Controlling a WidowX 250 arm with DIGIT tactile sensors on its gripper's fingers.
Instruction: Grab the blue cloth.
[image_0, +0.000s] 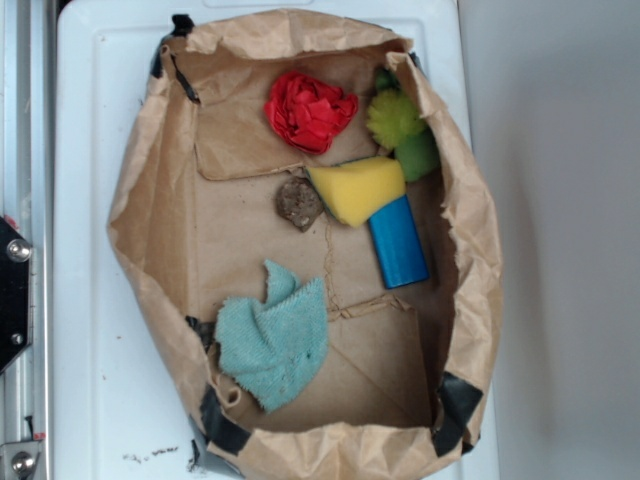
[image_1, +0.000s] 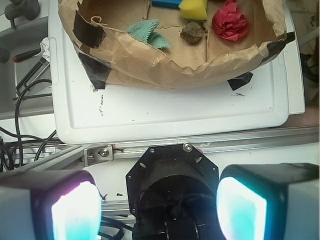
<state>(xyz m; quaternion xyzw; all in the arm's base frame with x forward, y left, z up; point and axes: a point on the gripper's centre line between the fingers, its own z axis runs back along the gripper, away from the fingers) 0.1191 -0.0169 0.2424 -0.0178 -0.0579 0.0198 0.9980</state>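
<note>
A shallow tray made from a cut-down brown paper bag (image_0: 150, 200), its corners patched with black tape, sits on a white plastic board (image_0: 85, 150). Inside it, near the lower left corner in the overhead view, lies the blue cloth (image_0: 275, 340), a fuzzy pale teal rag, crumpled with one pointed flap sticking up toward the tray's middle. Well apart from it, along the upper right side, sit the other items: a red ruffled ball (image_0: 308, 110), a small brown lumpy rock (image_0: 298, 203), a yellow sponge wedge (image_0: 358, 188) touching a shiny blue block (image_0: 398, 242), and a fuzzy green item (image_0: 402, 130) against the bag wall. In the wrist view the gripper (image_1: 160, 205) is outside the tray, over a metal rail (image_1: 210, 142) beside the board, with its two pale, glowing fingers (image_1: 75, 212) spread wide apart and nothing between them (the cloth shows only as a small teal patch (image_1: 147, 32) behind the near bag wall).
</note>
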